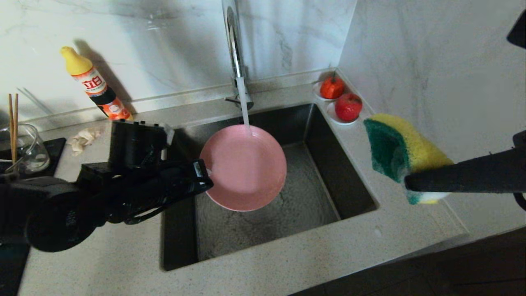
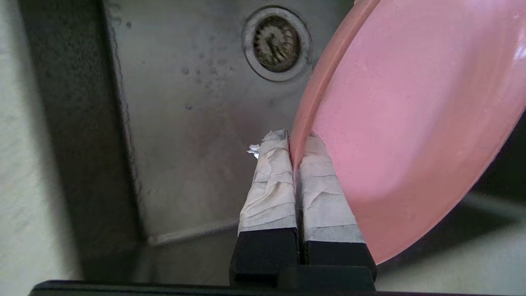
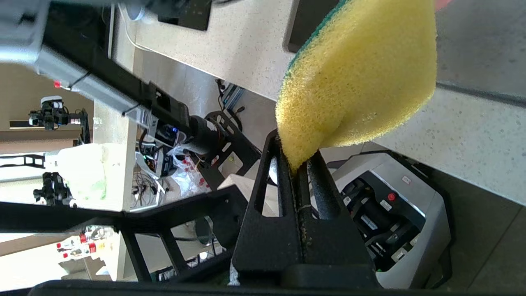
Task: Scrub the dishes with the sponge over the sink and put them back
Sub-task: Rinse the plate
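Left arm, black and bulky, fills the lower left of the head view and reaches rightward over the sink (image 1: pixel 312 123); its left end effector (image 1: pixel 203 174) is clamped on the rim of the pink plate (image 1: pixel 244 168), held tilted above the basin under a thin stream from the tap (image 1: pixel 235 49). Only the left wrist view resolves the grip: two tape-wrapped fingers (image 2: pixel 269 185) pinch the plate edge between them, with the drain strainer (image 2: pixel 276 43) on the basin floor beyond. Right arm enters level from the right edge of the head view, its right end effector (image 1: pixel 411 181) closed on the sponge (image 1: pixel 400 152), raised over the counter (image 1: pixel 287 263) right of the sink, green face toward the basin. Right wrist view adds the sponge's yellow face squeezed between narrow black jaws. Farther back: chopsticks (image 1: pixel 13 123) upright in a glass jug (image 1: pixel 28 150) at far left, a rag (image 1: pixel 84 137), a detergent bottle (image 1: pixel 96 86), and two saucers with red fruit (image 1: pixel 341 100) at the sink's far right corner.
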`<state>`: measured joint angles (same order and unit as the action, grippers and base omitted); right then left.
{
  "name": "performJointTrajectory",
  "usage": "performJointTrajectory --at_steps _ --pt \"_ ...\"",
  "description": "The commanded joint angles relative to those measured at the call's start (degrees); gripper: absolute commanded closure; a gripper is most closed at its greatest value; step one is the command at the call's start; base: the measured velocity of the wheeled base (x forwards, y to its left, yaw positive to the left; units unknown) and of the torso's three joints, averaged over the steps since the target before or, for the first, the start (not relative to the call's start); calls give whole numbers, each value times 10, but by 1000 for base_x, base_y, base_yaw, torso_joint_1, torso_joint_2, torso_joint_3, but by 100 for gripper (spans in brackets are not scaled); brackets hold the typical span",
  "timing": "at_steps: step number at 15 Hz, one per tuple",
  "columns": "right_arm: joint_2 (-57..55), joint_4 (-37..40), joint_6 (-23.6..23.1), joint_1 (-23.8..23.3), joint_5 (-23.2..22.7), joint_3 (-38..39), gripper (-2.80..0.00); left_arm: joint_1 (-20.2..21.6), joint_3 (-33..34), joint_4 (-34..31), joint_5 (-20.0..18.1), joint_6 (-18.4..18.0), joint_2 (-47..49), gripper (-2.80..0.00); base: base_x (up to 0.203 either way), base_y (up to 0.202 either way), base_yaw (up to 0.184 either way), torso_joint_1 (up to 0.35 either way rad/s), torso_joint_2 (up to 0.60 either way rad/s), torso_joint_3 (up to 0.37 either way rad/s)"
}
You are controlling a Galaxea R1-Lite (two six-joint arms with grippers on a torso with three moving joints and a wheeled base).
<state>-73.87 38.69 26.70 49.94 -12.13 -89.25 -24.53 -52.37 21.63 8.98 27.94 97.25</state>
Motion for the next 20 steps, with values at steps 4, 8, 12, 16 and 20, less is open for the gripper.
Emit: performJointTrajectory --at_steps 4,8,12,16,20 --pt "14 -3 1 -5 0 31 0 22 -111 -10 1 46 106 0 0 0 0 0 0 0" --pt "13 -3 1 -6 0 36 0 23 -152 -12 -5 72 129 0 0 0 0 0 0 0" --pt "15 -3 0 -6 0 40 0 22 -195 -39 -11 84 150 0 0 0 0 0 0 0" --pt "15 -4 -2 -6 0 42 0 21 -220 -63 -24 108 164 0 0 0 0 0 0 0" --pt "15 -4 -2 -6 0 44 0 19 -222 -75 -48 128 160 0 0 0 0 0 0 0"
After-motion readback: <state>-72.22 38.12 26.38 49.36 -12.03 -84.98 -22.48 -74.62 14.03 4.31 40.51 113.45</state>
